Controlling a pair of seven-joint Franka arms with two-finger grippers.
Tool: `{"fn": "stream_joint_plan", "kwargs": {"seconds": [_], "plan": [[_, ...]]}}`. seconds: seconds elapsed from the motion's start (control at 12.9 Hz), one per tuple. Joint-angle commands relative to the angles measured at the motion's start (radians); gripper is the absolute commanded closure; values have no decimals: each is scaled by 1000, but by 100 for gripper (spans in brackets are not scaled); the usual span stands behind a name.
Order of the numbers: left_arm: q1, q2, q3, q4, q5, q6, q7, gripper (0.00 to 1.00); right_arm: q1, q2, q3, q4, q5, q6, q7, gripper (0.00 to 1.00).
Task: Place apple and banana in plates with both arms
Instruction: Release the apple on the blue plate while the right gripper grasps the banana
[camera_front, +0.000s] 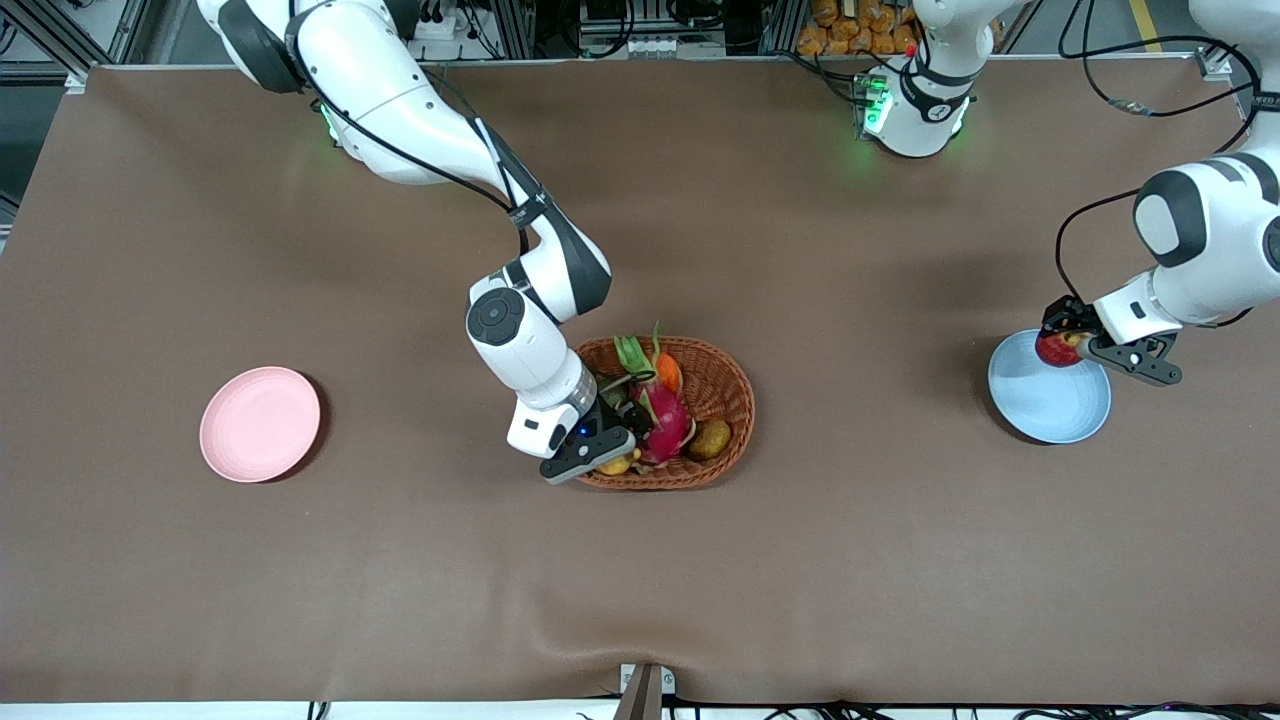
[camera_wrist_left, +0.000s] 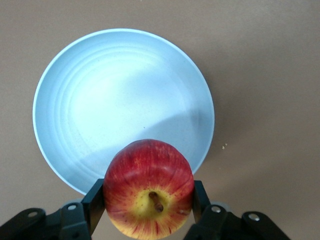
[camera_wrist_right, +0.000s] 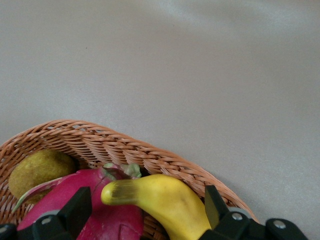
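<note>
Your left gripper has its jaws pinching the apple, one finger on each side, stem end facing the wrist camera. The apple hangs over the rim of the pale blue plate, which lies on the brown tabletop toward the left arm's end; most of the plate's bowl lies bare ahead of the jaws.

Your right gripper is down in the wicker basket at the middle of the tabletop. Its jaws are spread, and the banana lies between them with its dark tip pointing toward one finger. You'll see the magenta dragon fruit touching the banana just beside it, and a brownish-green fruit past that finger. The pale pink plate sits well apart from these jaws, toward the right arm's end.
</note>
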Motion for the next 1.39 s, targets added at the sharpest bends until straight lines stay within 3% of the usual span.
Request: {"fn": "stream_joint_plan", "kwargs": {"seconds": [0.0, 0.54, 0.7, 0.85, 0.93, 1.0, 1.08, 1.24, 1.31], "plan": [[18, 41, -9, 40, 42, 16, 14, 73, 4, 30, -12, 33, -48, 21, 13, 0], [13, 104, -9, 63, 94, 95, 14, 70, 5, 28, -33, 30, -138, 19, 4, 0], [15, 121, -11, 66, 105, 115, 14, 55, 12, 28, -36, 24, -161, 19, 9, 3], [16, 126, -11, 65, 105, 119, 14, 47, 13, 28, -36, 23, -168, 18, 10, 13], [15, 127, -11, 66, 105, 119, 14, 31, 15, 28, -36, 21, -168, 18, 10, 22], [13, 126, -12, 65, 105, 118, 5, 20, 19, 28, -36, 20, -169, 18, 12, 40], [7, 124, -12, 66, 105, 113, 2, 5, 19, 28, -36, 20, -169, 16, 12, 51], [7, 119, -12, 66, 105, 107, 1, 0, 19, 28, -36, 20, -169, 14, 12, 56], [7, 115, -12, 66, 105, 106, 1, 0, 19, 28, -36, 18, -169, 14, 12, 67]]}}
